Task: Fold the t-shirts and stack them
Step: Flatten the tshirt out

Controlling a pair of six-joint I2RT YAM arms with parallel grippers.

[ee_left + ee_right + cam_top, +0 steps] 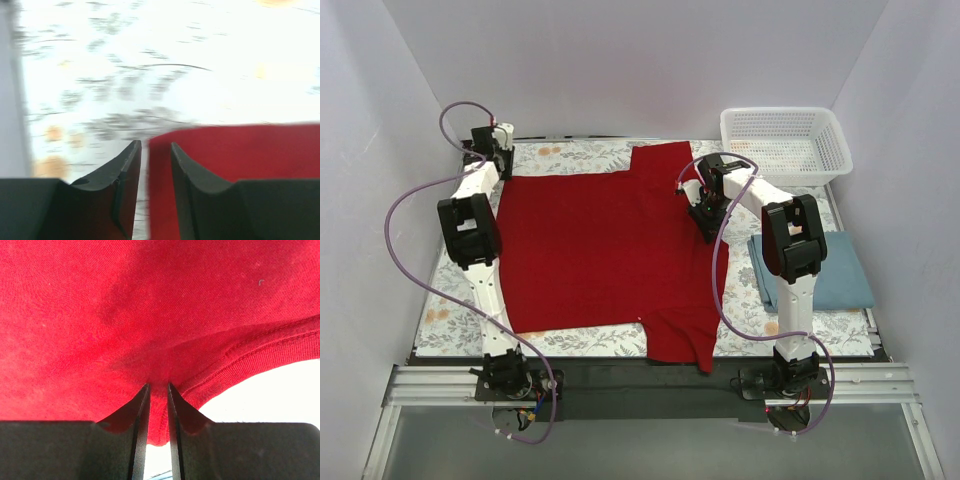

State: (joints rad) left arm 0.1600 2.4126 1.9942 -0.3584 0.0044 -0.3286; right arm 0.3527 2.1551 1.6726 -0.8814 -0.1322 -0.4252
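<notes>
Your right gripper (158, 385) fills the bottom of its wrist view. Its black fingers (120, 440) are drawn almost together over the red t-shirt (150, 305). The cloth puckers toward the tips, and the ribbed collar band (270, 359) curves away just to the right of them, with pale table showing beyond it. From the overhead camera you see that shirt spread flat across the middle of the flower-printed tablecloth (560, 155), hem to the left and collar to the right. One sleeve points toward the far edge and the other reaches the near edge of the cloth. Your right arm bends in from the right so that its gripper meets the shirt at the collar side. Your left gripper (156, 142) is at the far left corner of the shirt. Its wrist view is blurred; the jaws stand a narrow gap apart and the shirt's side edge runs up through that gap, but you cannot tell whether they grip the cloth or only stand over it. The blue-grey t-shirt (835, 275) lies folded at the right side of the table, just beside your right arm and apart from the red one. The white lattice basket (785, 150) stands in the far right corner, beyond the folded shirt.
</notes>
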